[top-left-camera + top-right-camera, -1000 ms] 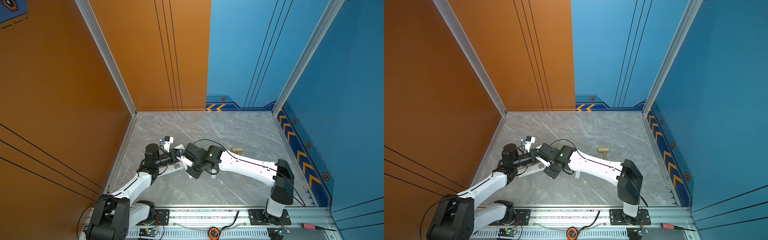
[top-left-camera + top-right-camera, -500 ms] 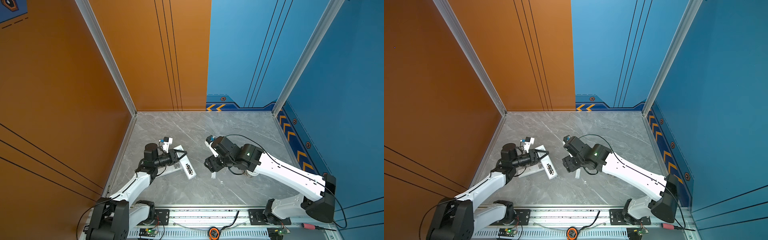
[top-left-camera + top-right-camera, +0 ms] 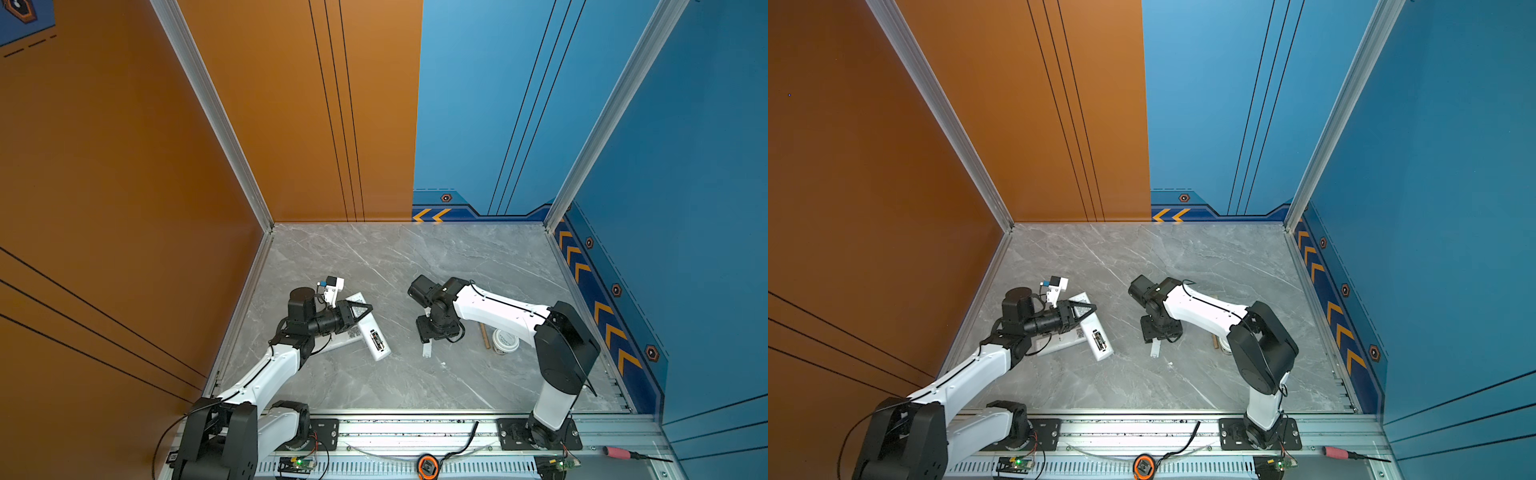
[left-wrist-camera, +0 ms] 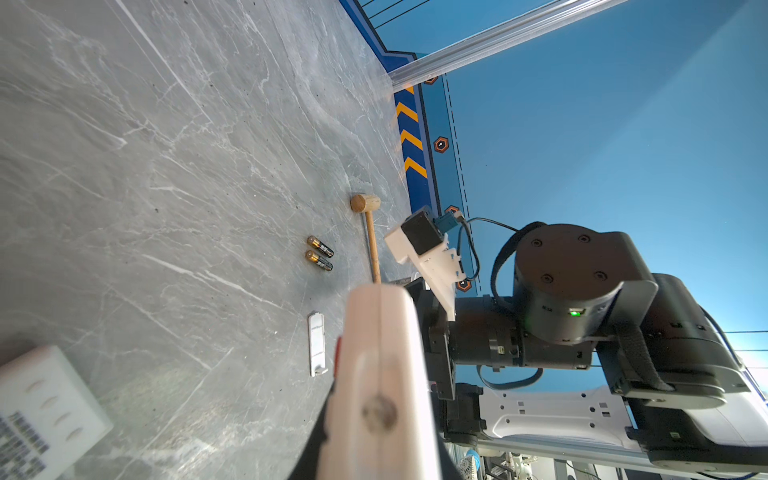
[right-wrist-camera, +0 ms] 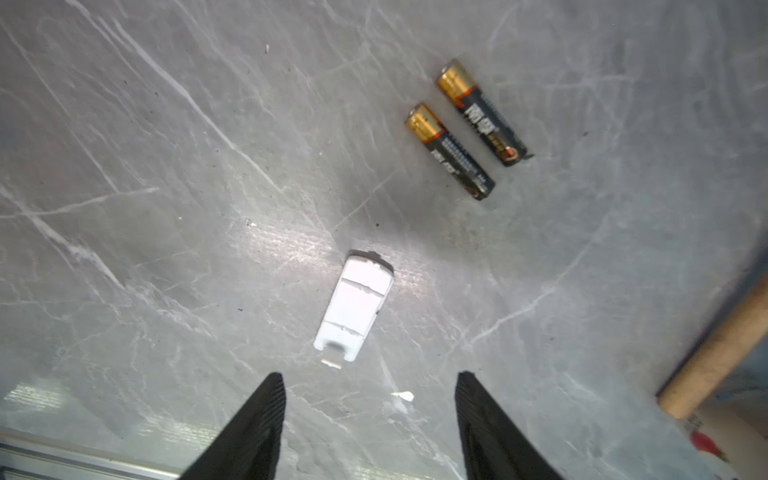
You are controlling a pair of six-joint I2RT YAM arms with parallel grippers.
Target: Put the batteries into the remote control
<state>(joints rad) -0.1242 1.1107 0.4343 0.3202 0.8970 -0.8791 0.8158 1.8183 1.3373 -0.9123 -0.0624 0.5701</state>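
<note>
My left gripper is shut on the upper end of a white remote control, which lies with its open battery slot facing up; in the left wrist view the remote fills the jaws edge-on. Two black batteries with gold ends lie side by side on the grey floor, hidden under the right arm in both top views. My right gripper hangs open over the floor, just short of the small white battery cover, which also shows in a top view.
A second white remote with a code label lies beside the held one. A wooden mallet and a paper cup sit right of the batteries, under the right arm. Walls close in on three sides.
The right arm has swung away from the remote to the right and now points down over the battery cover. The left arm and remote have stayed put.
</note>
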